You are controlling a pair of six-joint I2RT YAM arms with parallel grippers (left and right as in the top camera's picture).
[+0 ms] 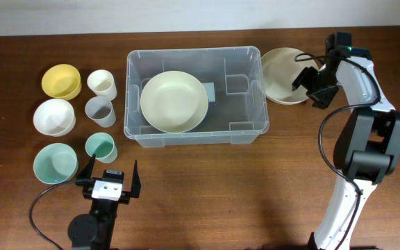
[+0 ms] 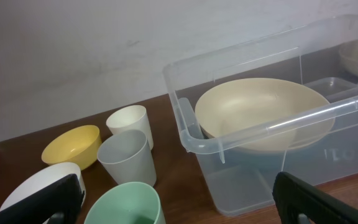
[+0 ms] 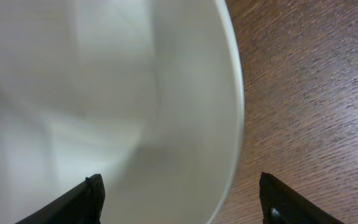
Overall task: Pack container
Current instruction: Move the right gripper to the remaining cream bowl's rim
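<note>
1. We are finding the container (image 1: pixel 193 51) sitting at the centre of the counter (image 1: pixel 255 194), with a cream plate (image 1: pixel 174 101) lying in its left half.
2. The right gripper (image 3: pixel 182 194) is hovering at the upper right, its jaws standing apart and straddling the rim of a cream bowl (image 1: pixel 283 73) just beside the container's right end.
3. The left gripper (image 1: pixel 112 168) is hanging wide open at the lower left, near a green cup (image 1: pixel 101 146).

Overhead top-down, left wrist low facing container (image 2: pixel 241 180), right wrist close over bowl (image 3: pixel 104 93)
</note>
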